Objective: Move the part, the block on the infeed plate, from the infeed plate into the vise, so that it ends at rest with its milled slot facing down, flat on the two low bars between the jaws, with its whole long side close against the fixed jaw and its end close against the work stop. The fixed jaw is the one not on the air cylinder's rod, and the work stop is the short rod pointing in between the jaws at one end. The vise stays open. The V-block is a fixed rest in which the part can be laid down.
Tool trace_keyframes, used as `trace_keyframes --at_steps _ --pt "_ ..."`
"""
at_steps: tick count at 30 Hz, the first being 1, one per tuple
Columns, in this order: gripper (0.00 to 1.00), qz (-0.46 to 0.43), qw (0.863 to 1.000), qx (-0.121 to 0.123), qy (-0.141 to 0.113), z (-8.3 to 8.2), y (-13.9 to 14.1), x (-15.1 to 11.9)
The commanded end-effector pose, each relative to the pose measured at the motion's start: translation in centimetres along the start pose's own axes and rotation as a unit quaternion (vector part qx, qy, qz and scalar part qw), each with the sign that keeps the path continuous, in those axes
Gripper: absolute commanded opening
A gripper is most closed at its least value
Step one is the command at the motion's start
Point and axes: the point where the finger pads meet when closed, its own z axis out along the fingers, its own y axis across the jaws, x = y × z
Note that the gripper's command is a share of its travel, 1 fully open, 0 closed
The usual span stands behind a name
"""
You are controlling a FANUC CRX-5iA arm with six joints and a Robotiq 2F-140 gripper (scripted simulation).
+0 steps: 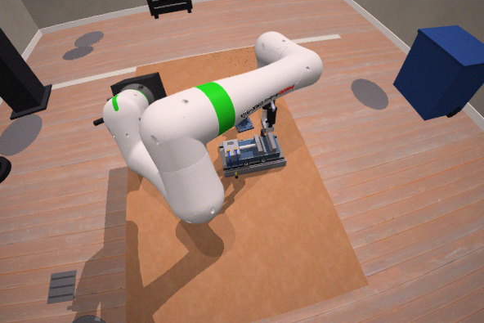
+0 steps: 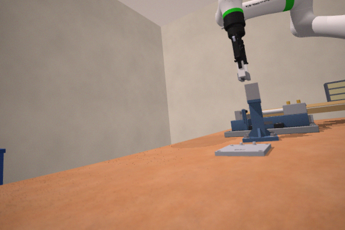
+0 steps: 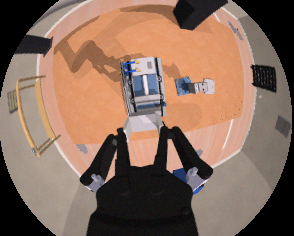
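From above, the white arm is seen stretched over the brown desk, its end effector lowered over the vise. From the side, the end effector is seen clamped on the pale block, carried in the air above the vise and apart from it; the bare infeed plate lies in front. At the wrist, the block is seen between the fingers, with the vise below.

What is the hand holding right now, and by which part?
The part, a pale block, pinched between the fingertips across two opposite faces.
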Motion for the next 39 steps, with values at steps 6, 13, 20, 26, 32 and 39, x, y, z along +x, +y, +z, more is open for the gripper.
trace_keyframes --at_steps 6,13,20,26,32,39 --pt "0.00 0.000 1.000 0.000 0.000 0.0 0.0 0.0" --pt "0.00 0.000 1.000 0.000 0.000 0.0 0.0 0.0" --pt "0.00 0.001 1.000 0.000 0.000 0.1 0.0 0.0" --pt "0.00 0.002 1.000 0.001 -0.001 0.5 0.0 0.0" --pt "0.00 0.002 1.000 0.001 -0.001 0.9 0.0 0.0" --pt "0.00 0.002 1.000 0.001 -0.001 1.8 0.0 0.0"
